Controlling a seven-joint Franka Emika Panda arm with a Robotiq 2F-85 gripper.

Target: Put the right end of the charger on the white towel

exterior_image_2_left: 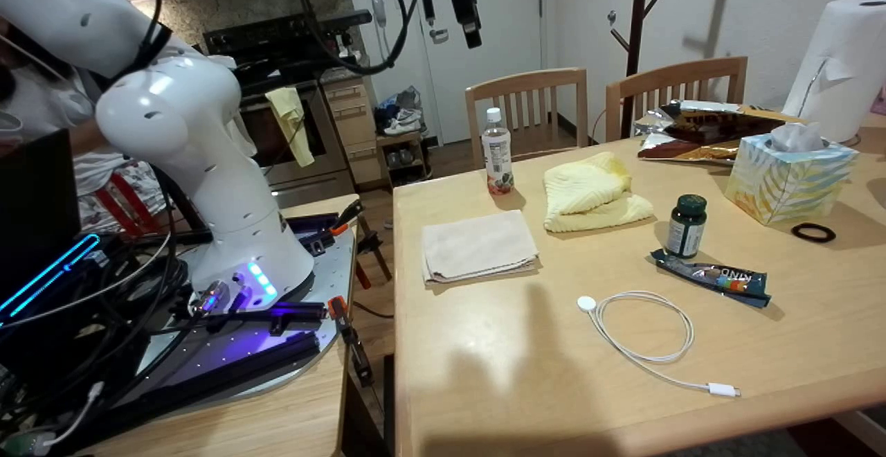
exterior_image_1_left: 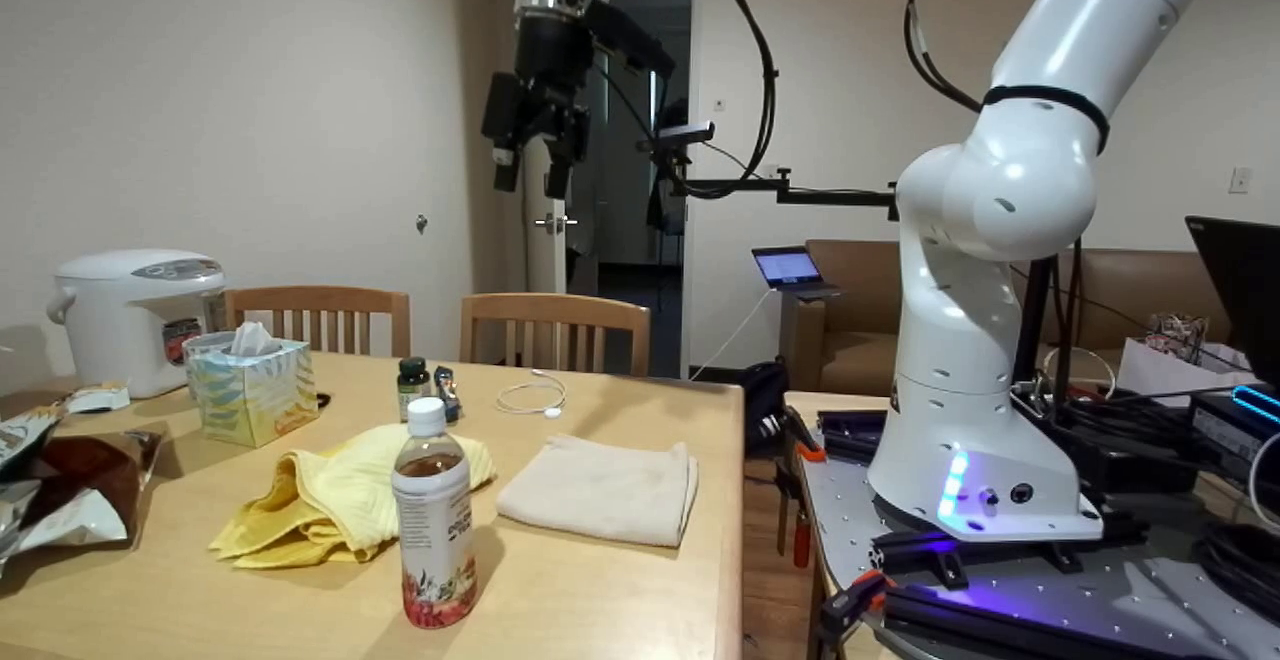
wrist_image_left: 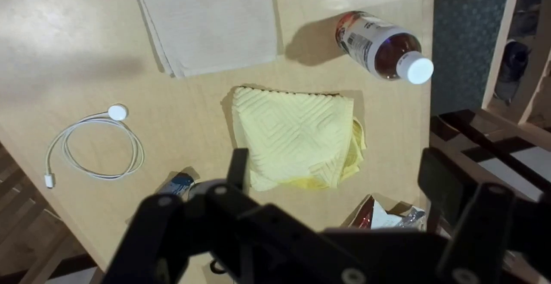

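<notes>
Showing claw [wrist_image_left: 338,168] wide across lower wrist view | seeing charger [wrist_image_left: 117,112] at left, white towel [wrist_image_left: 215,21] at top | reading "KIND" on snack bar [exterior_image_2_left: 716,278], right in an exterior view

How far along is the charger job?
Done: nothing; the charger's round end and plug end both lie on the table, off the white towel.
In hand: nothing; the gripper hangs open and empty above the table.
Left: all of it, grasp, carry and placement on the towel.
</notes>
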